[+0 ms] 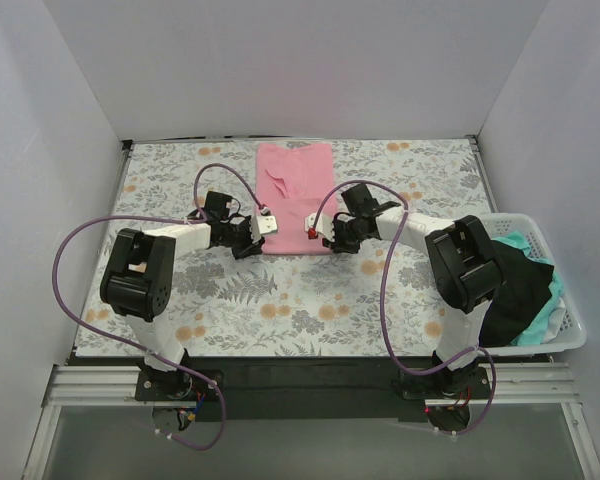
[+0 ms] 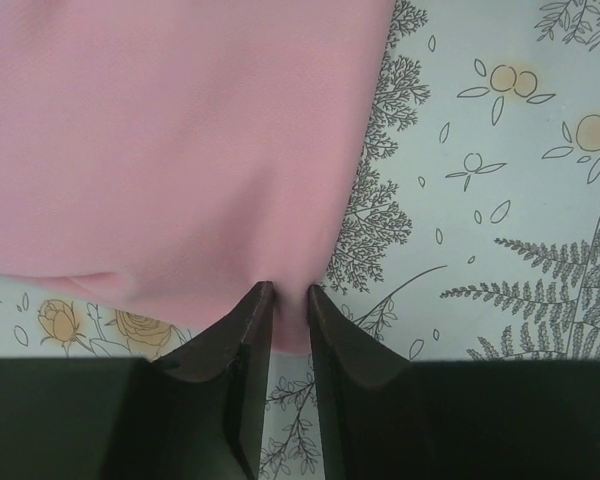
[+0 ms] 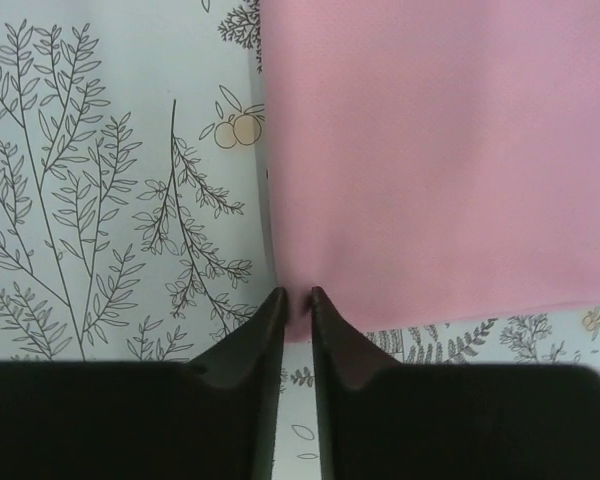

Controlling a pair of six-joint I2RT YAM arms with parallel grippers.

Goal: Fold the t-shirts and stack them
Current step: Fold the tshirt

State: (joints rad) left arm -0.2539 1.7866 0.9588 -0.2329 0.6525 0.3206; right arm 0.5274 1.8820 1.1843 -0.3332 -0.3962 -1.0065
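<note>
Here, left gripper (image 2: 290, 291) and right gripper (image 3: 298, 294) pinch the (dimpled) pink t-shirt (image 1: 294, 200).

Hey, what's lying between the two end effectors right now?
The near edge of the pink t-shirt, shown in the top view; the left end effector and right end effector each pinch one of its corners.

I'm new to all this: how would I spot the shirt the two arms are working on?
Start at the big floral sheet. At its far middle lies the pink t-shirt, near corners pinched by the left gripper and right gripper. The other shirts, black and mint, sit in the white basket.
</note>
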